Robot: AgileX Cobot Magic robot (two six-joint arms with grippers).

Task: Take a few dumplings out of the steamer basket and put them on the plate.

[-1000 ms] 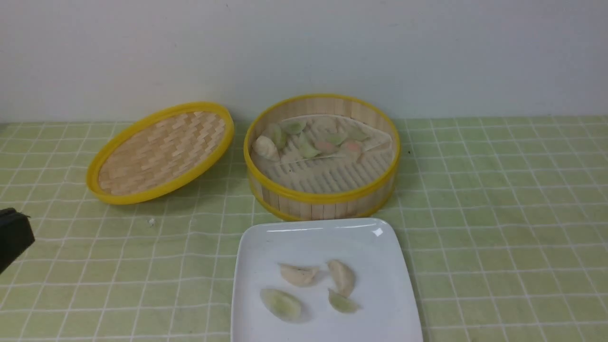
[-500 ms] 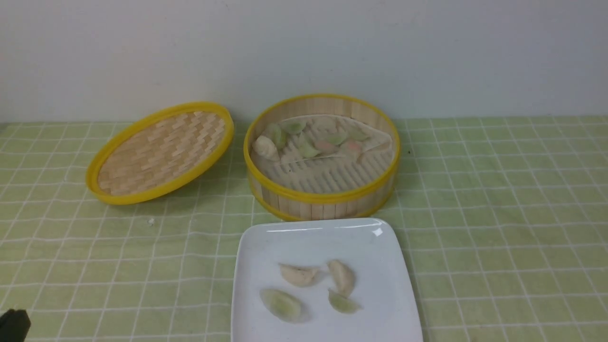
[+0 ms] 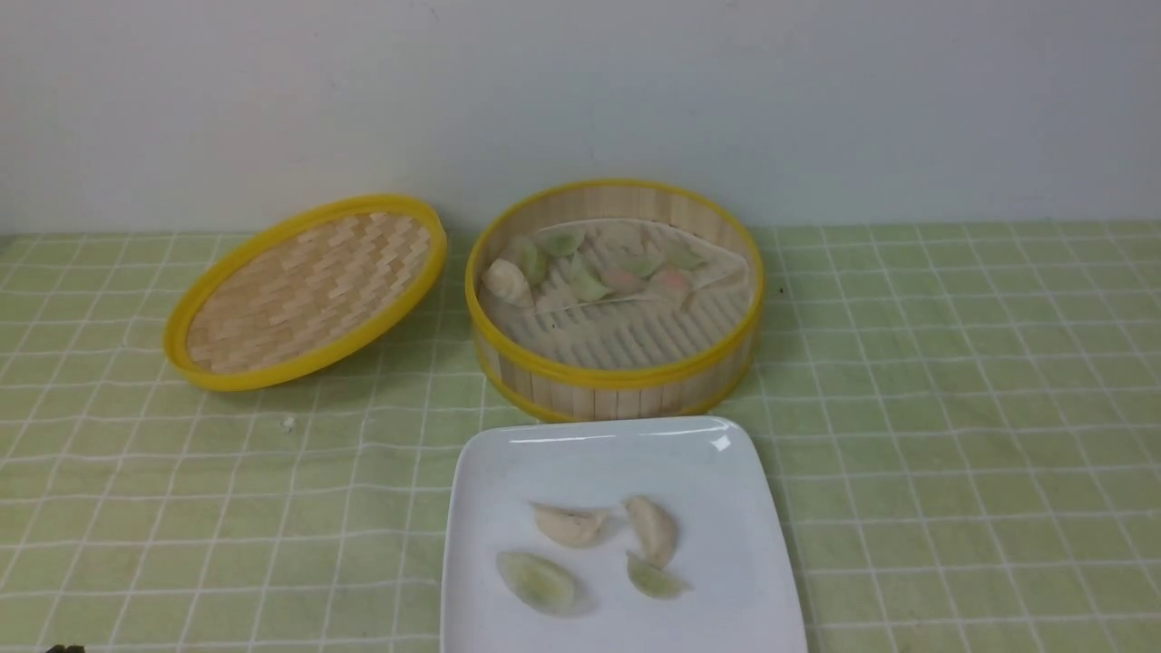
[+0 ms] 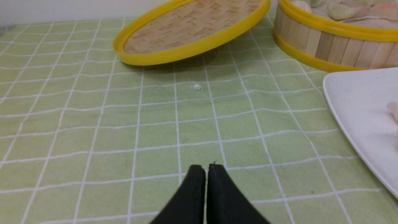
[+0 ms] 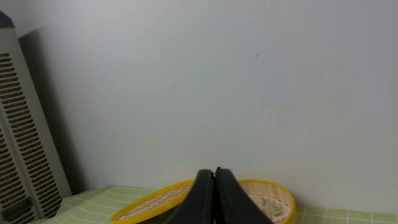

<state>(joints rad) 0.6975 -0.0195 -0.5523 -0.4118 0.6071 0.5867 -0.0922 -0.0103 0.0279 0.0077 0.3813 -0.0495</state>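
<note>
The steamer basket (image 3: 615,363) stands at the back centre with several pale green, pinkish and whitish dumplings (image 3: 590,288) on its liner paper. In front of it the white plate (image 3: 726,562) carries two pale green dumplings (image 3: 537,580) (image 3: 655,577) and two beige ones (image 3: 570,524). My left gripper (image 4: 206,166) is shut and empty, low over the tablecloth, left of the plate (image 4: 357,109); only a dark speck of it shows at the front view's bottom-left corner. My right gripper (image 5: 214,171) is shut and empty, raised and pointing at the wall, with the basket (image 5: 279,193) beyond it.
The woven yellow-rimmed lid (image 3: 307,290) leans tilted to the left of the basket. A small white crumb (image 3: 288,423) lies on the green checked cloth. A grey slotted appliance (image 5: 18,140) stands at the far left by the wall.
My left gripper has drawn back and down along the front view's left edge until almost none of it shows. The dumplings, basket, plate and lid have not moved.
</note>
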